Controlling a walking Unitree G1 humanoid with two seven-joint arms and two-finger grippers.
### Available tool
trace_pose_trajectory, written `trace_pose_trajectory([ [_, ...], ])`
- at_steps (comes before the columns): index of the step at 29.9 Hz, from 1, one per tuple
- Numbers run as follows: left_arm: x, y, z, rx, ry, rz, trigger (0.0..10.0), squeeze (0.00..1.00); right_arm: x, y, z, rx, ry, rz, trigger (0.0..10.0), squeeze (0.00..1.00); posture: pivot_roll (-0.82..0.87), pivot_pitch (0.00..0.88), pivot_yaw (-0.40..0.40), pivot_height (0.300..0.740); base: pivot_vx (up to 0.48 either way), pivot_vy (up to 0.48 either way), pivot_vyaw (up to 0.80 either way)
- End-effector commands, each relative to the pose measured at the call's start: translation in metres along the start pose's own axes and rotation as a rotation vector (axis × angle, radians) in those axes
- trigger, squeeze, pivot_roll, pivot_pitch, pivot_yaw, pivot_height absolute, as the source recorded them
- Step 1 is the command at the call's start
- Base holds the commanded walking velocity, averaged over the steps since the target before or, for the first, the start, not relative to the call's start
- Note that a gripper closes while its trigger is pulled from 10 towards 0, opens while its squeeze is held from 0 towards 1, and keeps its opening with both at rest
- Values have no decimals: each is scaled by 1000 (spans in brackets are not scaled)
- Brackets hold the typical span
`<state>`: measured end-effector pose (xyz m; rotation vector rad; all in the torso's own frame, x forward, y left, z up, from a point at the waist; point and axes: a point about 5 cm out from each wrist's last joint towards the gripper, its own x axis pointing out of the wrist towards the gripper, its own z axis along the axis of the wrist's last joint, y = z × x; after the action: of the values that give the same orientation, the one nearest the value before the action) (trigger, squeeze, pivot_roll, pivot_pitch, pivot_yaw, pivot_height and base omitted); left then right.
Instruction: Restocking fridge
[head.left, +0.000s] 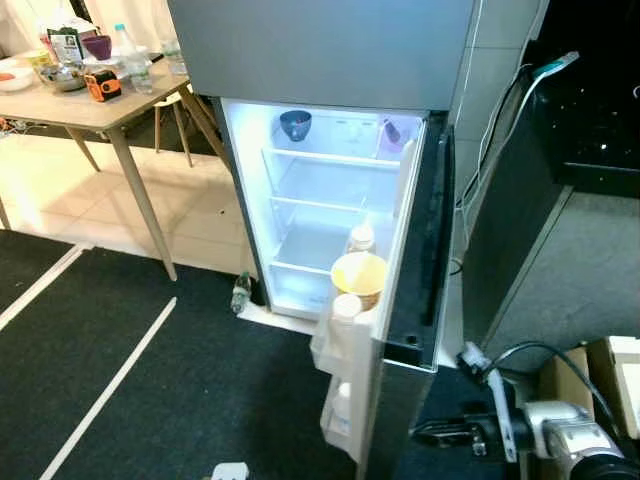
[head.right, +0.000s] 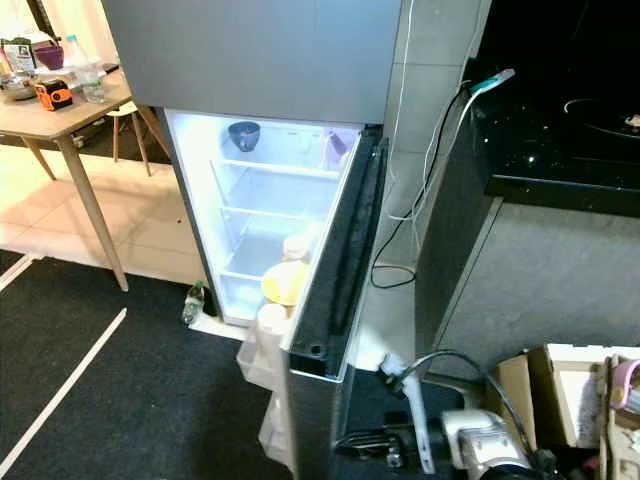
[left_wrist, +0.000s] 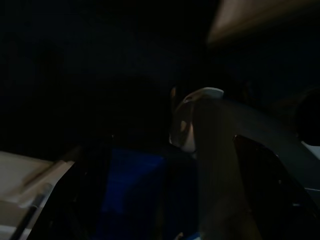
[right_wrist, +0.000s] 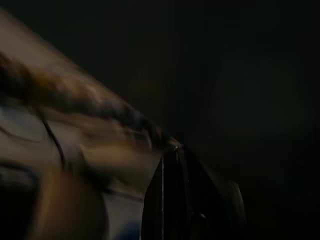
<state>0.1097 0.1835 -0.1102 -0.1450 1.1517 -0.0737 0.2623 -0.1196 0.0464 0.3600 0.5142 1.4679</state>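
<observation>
The grey fridge (head.left: 320, 50) stands ahead with its lower door (head.left: 415, 260) swung open to the right and the inside lit. A dark blue bowl (head.left: 295, 123) sits on the top shelf. The door racks hold a yellow bowl (head.left: 359, 275), white bottles (head.left: 345, 310) and a purple item (head.left: 390, 132). My right gripper (head.left: 440, 433) is low at the right, shut and empty, pointing left just short of the door's outer side. The left wrist view is very dark, with a pale rounded shape (left_wrist: 195, 115) in the middle.
A green bottle (head.left: 241, 292) lies on the floor at the fridge's left foot. A wooden table (head.left: 110, 110) with bottles and bowls stands at the left. A dark cabinet (head.left: 520, 200) with cables and cardboard boxes (head.left: 600, 375) are at the right. White stripes cross the dark carpet (head.left: 110, 390).
</observation>
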Motion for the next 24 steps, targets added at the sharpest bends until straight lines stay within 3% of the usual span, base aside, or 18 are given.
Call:
trace_pose_trajectory([
  [1, -1, -1, -9, -12, 36, -5, 10000, 0, 44, 8, 64, -172, -178, 84, 10000, 0, -3, 17, 14, 740, 0, 0, 0],
  [2, -1, -1, -9, -13, 35, -5, 10000, 0, 55, 8, 74, -197, -221, 71, 10000, 0, 8, 16, 16, 740, 0, 0, 0],
  [3, -1, -1, -9, -13, 35, -5, 10000, 0, 55, 8, 74, -197, -221, 71, 10000, 0, 8, 16, 16, 740, 0, 0, 0],
  [4, -1, 0, -8, -19, 29, -1, 10000, 0, 74, 4, 103, -207, -391, -26, 10000, 0, 8, 16, 16, 740, 0, 0, 0],
  [6, -1, 1, -6, -25, 21, 2, 10000, 0, 83, 1, 125, -189, -535, -114, 10000, 0, 18, 16, 15, 740, 0, 0, 0],
  [10, -1, 2, -4, -27, 16, 3, 10000, 0, 82, -1, 123, -230, -505, -189, 10000, 0, 17, 16, 17, 740, 0, 0, 0],
  [14, -1, 1, -4, -25, 16, 1, 10000, 0, 59, -24, 60, -183, -214, -402, 10000, 0, 14, 15, 17, 740, 0, 0, 0],
  [16, 0, 0, -5, -24, 18, 0, 10000, 0, 42, -34, 35, -140, -125, -521, 10000, 0, 7, 16, 15, 740, 0, 0, 0],
  [19, -1, 0, -5, -23, 20, 0, 10000, 0, 29, -40, 19, -109, -73, -615, 10000, 0, 7, 16, 15, 740, 0, 0, 0],
  [20, 0, 0, -6, -23, 21, 0, 10000, 0, 21, -43, 9, -89, -43, -674, 10000, 0, -1, 14, 17, 740, 0, 0, 0],
  [21, 0, -1, -6, -15, 25, 0, 10000, 0, -5, -49, -19, 2, 15, -859, 10000, 0, -10, 9, 19, 740, 0, 0, 0],
  [22, 0, -1, -6, -15, 25, 0, 10000, 0, -5, -49, -19, 2, 15, -859, 10000, 0, -10, 9, 19, 740, 0, 0, 0],
  [24, 0, -1, -6, -7, 25, 3, 10000, 0, -33, -48, -48, 99, 69, -1023, 10000, 0, -12, 6, 19, 740, 0, 0, 0],
])
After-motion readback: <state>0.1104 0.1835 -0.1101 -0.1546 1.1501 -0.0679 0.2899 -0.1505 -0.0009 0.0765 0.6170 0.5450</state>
